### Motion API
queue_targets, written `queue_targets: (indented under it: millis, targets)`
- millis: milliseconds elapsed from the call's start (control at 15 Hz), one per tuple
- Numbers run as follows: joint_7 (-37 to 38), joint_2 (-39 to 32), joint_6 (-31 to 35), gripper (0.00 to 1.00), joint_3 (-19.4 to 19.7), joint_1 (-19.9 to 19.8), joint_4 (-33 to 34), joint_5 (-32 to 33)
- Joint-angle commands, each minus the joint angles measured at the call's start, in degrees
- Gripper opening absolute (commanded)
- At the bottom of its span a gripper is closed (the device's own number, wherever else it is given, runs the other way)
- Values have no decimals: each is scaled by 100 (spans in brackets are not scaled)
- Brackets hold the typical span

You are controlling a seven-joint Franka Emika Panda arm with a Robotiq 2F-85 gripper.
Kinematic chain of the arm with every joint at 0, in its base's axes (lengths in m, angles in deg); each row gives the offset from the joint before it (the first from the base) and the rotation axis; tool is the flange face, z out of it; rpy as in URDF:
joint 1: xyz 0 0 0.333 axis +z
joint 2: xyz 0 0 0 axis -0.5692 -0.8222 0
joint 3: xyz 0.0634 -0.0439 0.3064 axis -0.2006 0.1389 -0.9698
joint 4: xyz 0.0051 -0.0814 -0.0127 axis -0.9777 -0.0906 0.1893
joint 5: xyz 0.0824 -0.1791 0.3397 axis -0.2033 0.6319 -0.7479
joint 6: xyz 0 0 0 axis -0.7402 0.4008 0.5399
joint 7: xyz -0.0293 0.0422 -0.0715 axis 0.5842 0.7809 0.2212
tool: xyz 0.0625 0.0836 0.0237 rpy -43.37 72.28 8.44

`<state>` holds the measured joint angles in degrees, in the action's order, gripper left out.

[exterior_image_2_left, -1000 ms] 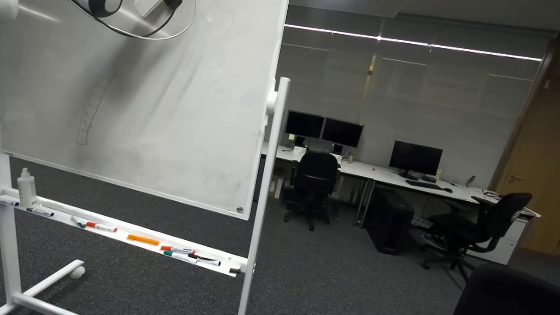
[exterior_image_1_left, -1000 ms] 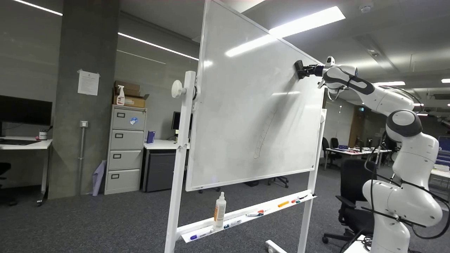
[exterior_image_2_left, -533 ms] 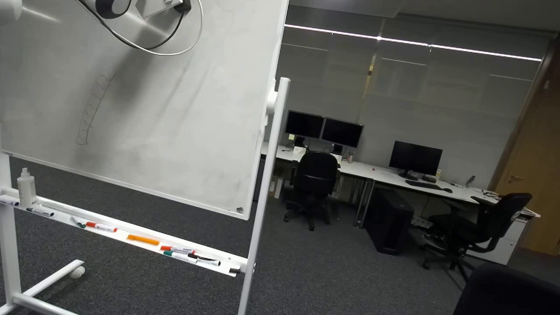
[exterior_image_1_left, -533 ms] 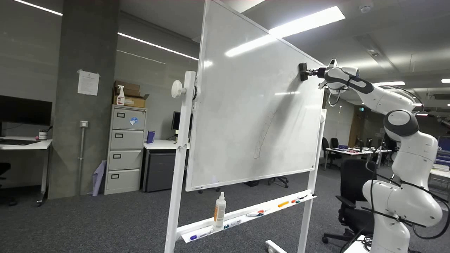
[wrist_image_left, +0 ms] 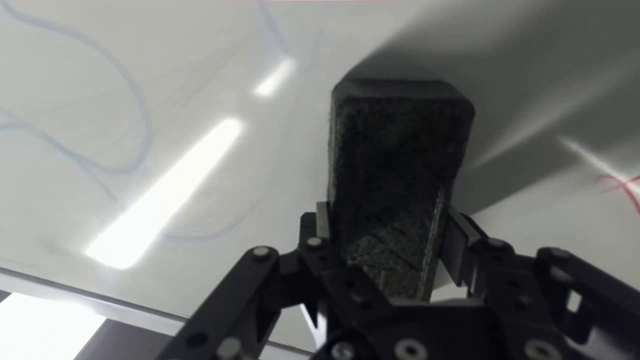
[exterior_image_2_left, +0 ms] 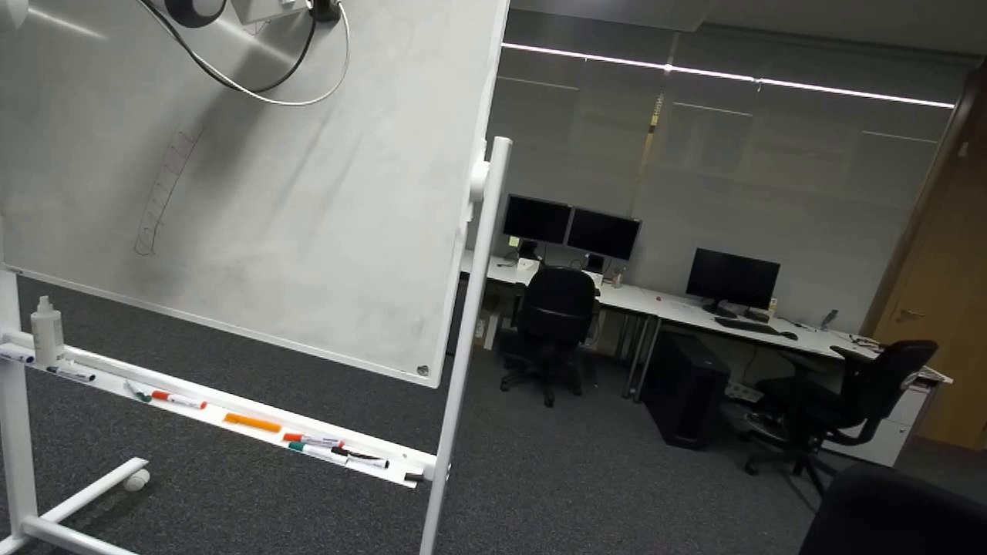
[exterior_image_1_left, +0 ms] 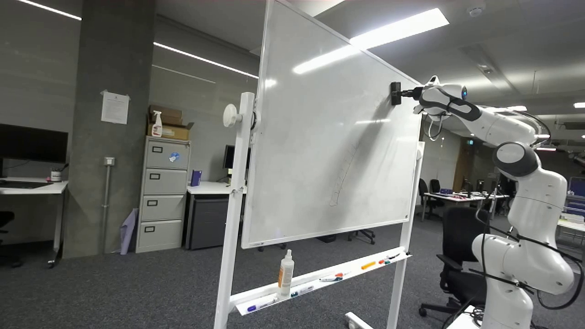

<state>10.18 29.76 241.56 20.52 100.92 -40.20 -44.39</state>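
Note:
My gripper (wrist_image_left: 390,227) is shut on a black block-shaped eraser (wrist_image_left: 400,145), one finger on each long side. In an exterior view the eraser (exterior_image_1_left: 396,93) stands upright at the upper right of the whiteboard (exterior_image_1_left: 315,137), close to its surface; whether it touches I cannot tell. Faint blue lines (wrist_image_left: 142,110) run to its left in the wrist view, and a red mark (wrist_image_left: 625,184) lies to its right. A thin ladder-like drawing (exterior_image_1_left: 343,176) shows lower on the board in both exterior views. The other exterior picture cuts off the gripper at its top edge.
Below the board, a tray (exterior_image_2_left: 216,422) carries several markers, an orange stick (exterior_image_2_left: 252,422) and a white bottle (exterior_image_1_left: 285,274). A black chair (exterior_image_1_left: 464,256) stands between board stand and arm base. A cable loop (exterior_image_2_left: 339,69) hangs from the wrist.
The eraser has turned from tilted to upright and shifted a little right in an exterior view. The wrist's hanging cable has dropped slightly. The grip has stayed the same.

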Motion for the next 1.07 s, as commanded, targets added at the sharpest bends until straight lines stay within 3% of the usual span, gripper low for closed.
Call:
queue_targets:
  millis: [0,667,1000]
  targets:
    - [376,-339,-177,30,277,-130,81,-45]
    - [104,-442,-160,30,-234,213,-169,68]
    - [-16,-279,6,30,-991,109,-538,350]
